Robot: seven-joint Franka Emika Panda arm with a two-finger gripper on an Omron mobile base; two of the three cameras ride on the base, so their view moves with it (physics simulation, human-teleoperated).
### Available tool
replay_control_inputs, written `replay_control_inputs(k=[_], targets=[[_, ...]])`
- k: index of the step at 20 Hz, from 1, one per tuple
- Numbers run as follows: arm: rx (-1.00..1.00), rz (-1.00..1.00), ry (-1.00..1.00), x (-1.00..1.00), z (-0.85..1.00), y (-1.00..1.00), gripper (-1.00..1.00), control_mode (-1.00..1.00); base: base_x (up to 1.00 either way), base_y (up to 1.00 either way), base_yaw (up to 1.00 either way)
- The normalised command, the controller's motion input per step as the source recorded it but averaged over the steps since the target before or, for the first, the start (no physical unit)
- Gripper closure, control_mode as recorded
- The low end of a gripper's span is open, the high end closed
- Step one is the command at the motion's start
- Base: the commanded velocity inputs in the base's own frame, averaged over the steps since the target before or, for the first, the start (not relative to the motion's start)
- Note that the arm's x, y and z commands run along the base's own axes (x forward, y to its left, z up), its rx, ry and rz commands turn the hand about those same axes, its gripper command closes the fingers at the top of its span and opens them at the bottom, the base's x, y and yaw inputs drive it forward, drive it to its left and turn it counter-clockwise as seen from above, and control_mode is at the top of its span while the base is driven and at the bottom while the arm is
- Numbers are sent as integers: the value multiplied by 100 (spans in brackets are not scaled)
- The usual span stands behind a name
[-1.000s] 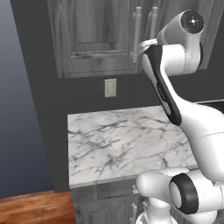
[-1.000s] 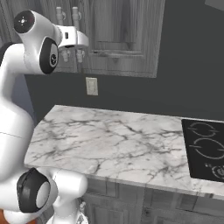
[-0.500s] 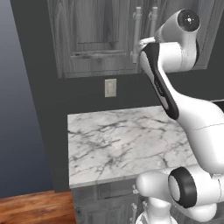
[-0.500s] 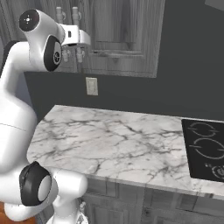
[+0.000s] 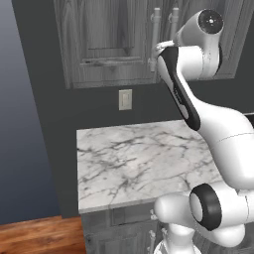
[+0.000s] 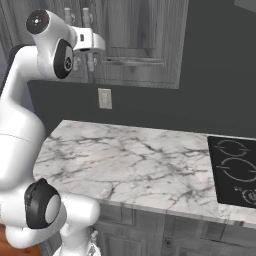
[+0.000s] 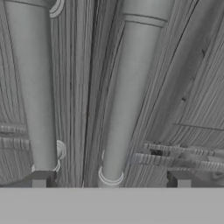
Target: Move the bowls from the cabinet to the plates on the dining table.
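Dark kitchen wall above a marble surface (image 6: 130,160) with a stove (image 6: 235,172) at right. The cabinet (image 5: 106,42) hangs closed over it; the bowls are presumably inside. Its two bar handles, left (image 7: 33,87) and right (image 7: 131,87), run vertically along the door seam. My hand (image 6: 90,59) is spread apart, just before them. I should centre one handle between the fingers, then close squarely.

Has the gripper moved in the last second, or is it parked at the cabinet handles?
A slight move. In the right base view the gripper hangs open just below the tops of the bar handles, a little further right against them than before.
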Motion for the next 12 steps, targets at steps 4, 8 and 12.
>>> replay_control_inputs(k=[4, 8, 12], targets=[[3, 0, 0, 15, 0, -2, -100, -100, 0, 0, 0], [3, 0, 0, 16, 0, -4, -100, -100, 0, 0, 0], [3, 0, 0, 14, 0, -3, -100, -100, 0, 0, 0]])
